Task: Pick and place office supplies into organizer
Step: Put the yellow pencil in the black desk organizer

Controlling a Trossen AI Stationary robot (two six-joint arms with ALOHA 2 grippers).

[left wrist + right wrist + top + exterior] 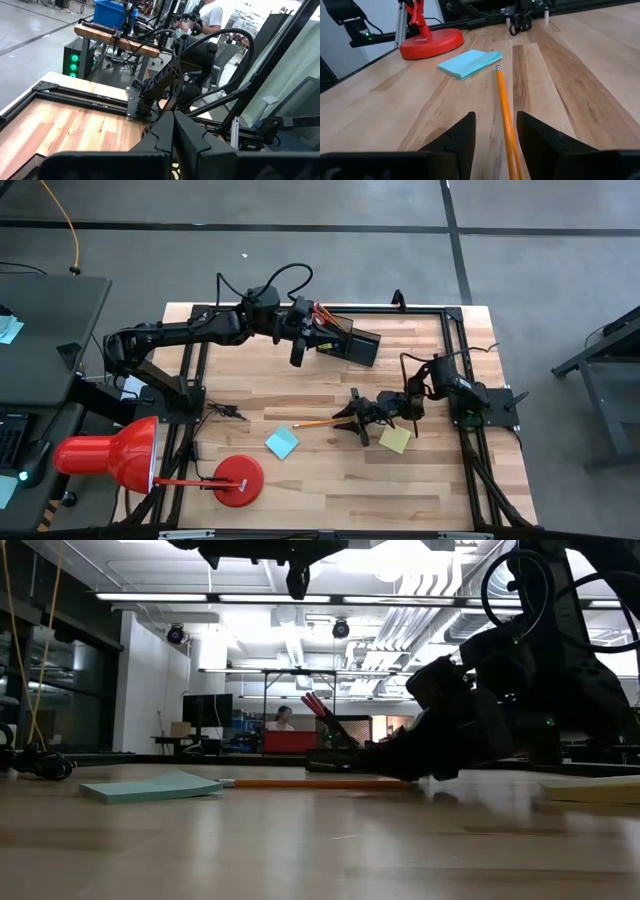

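Note:
An orange pencil lies flat on the wooden table. My right gripper is low over the table and open, one finger on each side of the pencil's near part, touching nothing. A blue sticky pad lies beyond the pencil's eraser end, and a yellow pad lies beside the right arm. The black organizer stands near the far edge with red and orange items sticking up from it. My left gripper hovers shut beside the organizer, high above the table.
A red desk lamp with its round base stands at the near left. A small dark tangle lies left of the blue pad. A black metal frame borders the table. A person sits far behind in the room.

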